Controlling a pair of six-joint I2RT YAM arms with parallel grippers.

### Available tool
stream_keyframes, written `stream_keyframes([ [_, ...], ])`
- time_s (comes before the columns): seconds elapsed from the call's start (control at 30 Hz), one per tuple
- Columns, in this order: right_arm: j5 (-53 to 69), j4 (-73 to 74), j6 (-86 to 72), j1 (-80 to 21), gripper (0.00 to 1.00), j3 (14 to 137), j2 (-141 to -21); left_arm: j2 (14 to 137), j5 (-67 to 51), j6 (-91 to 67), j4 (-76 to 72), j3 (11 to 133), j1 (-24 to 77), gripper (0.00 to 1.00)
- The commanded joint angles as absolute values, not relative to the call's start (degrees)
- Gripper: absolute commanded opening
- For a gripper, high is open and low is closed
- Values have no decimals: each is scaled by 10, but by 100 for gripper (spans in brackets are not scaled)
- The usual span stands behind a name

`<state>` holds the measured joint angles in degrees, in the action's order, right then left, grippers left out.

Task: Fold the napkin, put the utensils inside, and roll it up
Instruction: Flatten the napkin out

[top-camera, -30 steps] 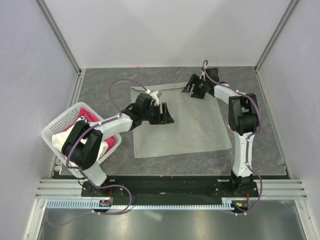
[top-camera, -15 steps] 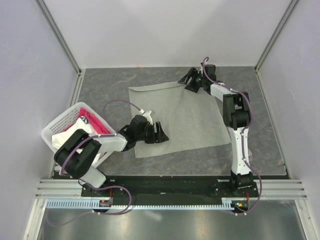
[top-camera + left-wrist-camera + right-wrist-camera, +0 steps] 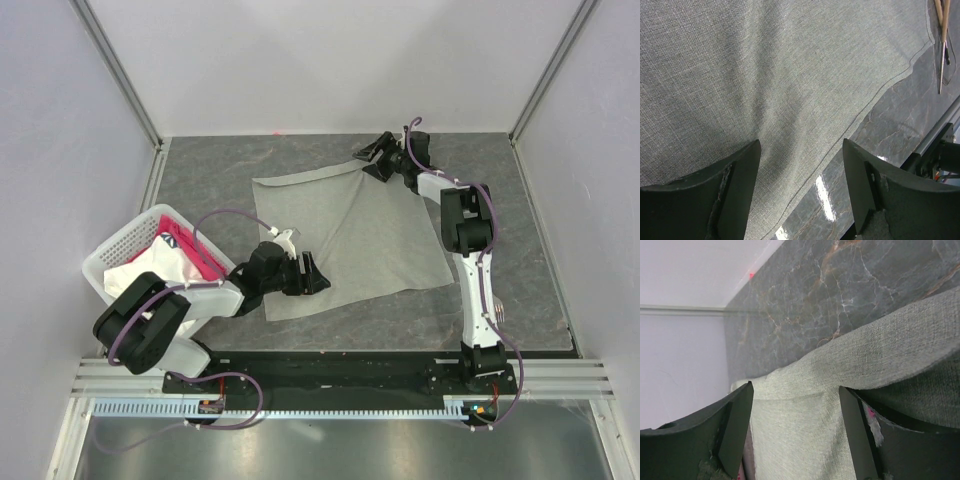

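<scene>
Napkin [image 3: 350, 230] is laid out for folding; both jaws are held spread, left gripper [image 3: 801, 147] above it, right gripper [image 3: 796, 392] seemingly straddling its far corner.

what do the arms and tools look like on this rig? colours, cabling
White links and black joints on left arm and right arm, a purple cable looped along each. The left tool and right tool are black, with flat wedge-shaped fingers.
</scene>
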<state>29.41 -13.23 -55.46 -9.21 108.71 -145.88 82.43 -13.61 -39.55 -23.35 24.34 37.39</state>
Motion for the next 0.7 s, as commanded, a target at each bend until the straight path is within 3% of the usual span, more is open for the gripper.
stream_keyframes([
  [0.0,300,-201,-612,-84,78,1113,-1480,827,-127,-397,-211,229,378,75],
  [0.67,280,-303,-743,-94,78,1288,-1561,830,-113,-400,-206,260,386,75],
])
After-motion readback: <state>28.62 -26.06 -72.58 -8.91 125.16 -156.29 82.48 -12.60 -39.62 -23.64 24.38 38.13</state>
